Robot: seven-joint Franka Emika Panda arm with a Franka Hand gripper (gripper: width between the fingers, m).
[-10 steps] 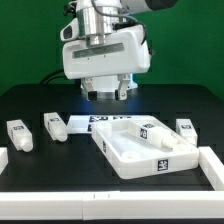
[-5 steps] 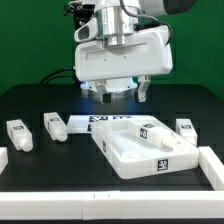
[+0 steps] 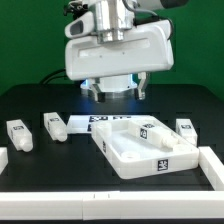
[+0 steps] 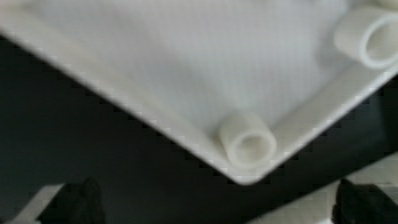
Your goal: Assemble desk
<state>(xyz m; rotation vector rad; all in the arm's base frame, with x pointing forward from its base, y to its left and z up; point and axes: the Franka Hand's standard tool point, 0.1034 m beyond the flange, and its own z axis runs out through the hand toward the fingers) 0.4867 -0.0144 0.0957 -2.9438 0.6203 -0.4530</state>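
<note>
1 white desk panel (image 3: 130,150) flat on 1 black table (image 3: 40,175), toward the exterior view's right. 3 loose legs near it: leg (image 3: 20,135) and leg (image 3: 53,124) on the exterior view's left, leg (image 3: 186,127) on the right. 1 gripper (image 3: 114,92) up above the table, jaws wide apart, holding nothing.

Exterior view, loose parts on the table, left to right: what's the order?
far-left leg → second leg → marker board → desk panel → right leg
</note>
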